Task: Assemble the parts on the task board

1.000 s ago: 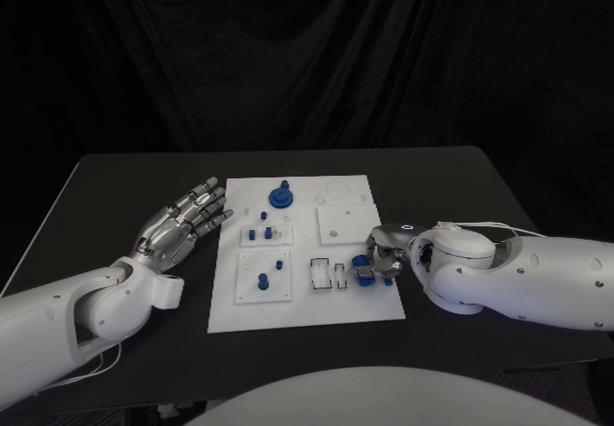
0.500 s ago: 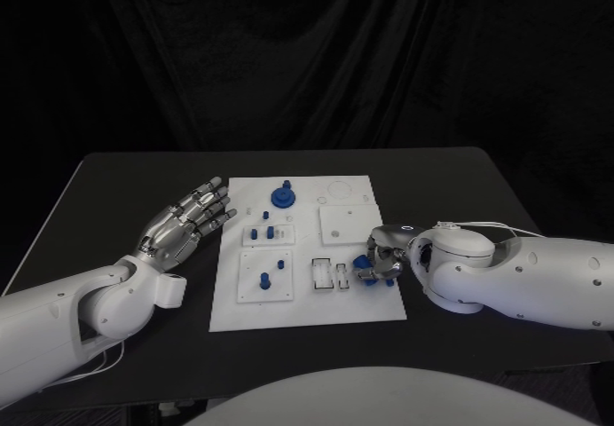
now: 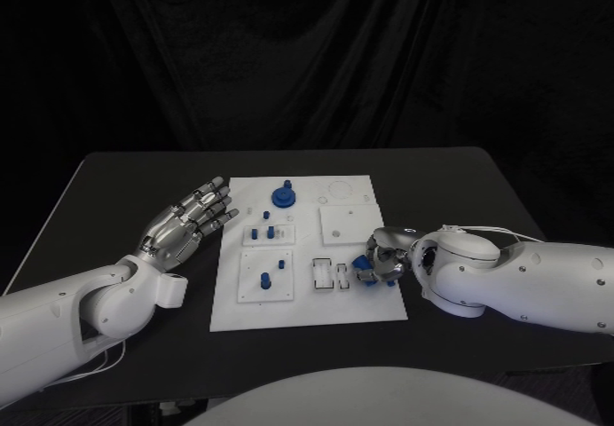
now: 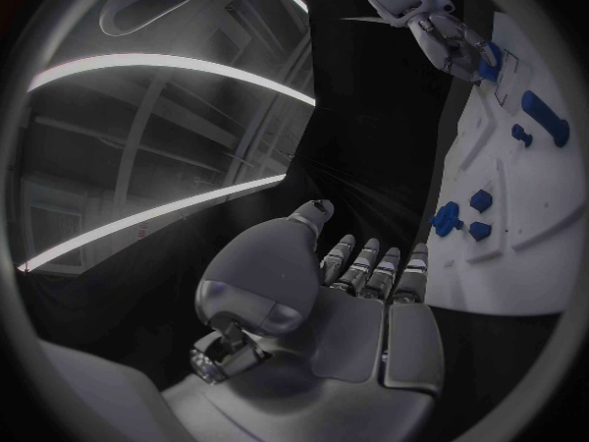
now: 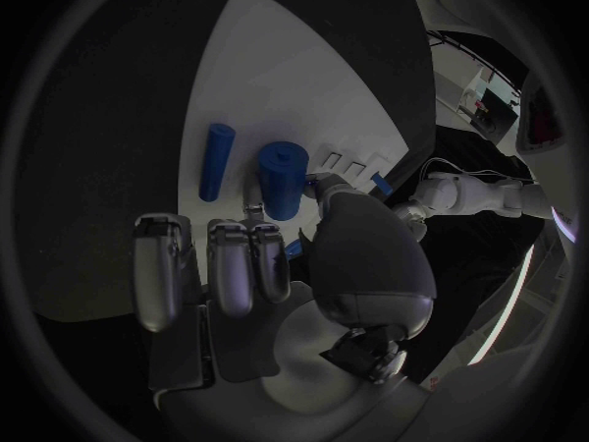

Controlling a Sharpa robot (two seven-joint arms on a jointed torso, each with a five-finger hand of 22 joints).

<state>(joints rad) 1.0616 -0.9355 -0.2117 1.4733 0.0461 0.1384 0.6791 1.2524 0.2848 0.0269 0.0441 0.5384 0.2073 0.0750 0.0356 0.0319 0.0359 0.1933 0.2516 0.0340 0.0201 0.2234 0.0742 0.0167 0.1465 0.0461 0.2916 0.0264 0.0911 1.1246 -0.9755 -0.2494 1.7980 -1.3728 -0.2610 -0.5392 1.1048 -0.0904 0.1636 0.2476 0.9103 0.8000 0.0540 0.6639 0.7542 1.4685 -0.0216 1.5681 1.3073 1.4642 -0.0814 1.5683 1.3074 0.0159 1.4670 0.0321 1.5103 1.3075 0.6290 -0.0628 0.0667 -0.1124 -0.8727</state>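
The white task board [image 3: 307, 306] lies in the middle of the black table. My right hand [image 3: 382, 259] rests over the board's right side, near the front. In the right wrist view its thumb and fingers [image 5: 251, 250] pinch a thick blue cylinder [image 5: 283, 177]. A thin blue peg [image 5: 217, 160] stands upright on the board [image 5: 283, 79] beside it. My left hand [image 3: 185, 222] hovers open, fingers spread, just off the board's left edge. The left wrist view shows the board [image 4: 540, 196] and my right hand [image 4: 455, 44] beyond it.
A large blue knob [image 3: 281, 193] stands at the board's far middle. Small blue pegs [image 3: 263, 233] stand in a raised plate, and another peg [image 3: 265, 280] in the plate nearer me. Two empty slots [image 3: 330, 273] lie left of my right hand.
My right hand has shifted slightly over the board with the blue cylinder between its fingers, and its arm has sunk a little. The left hand has stayed put.
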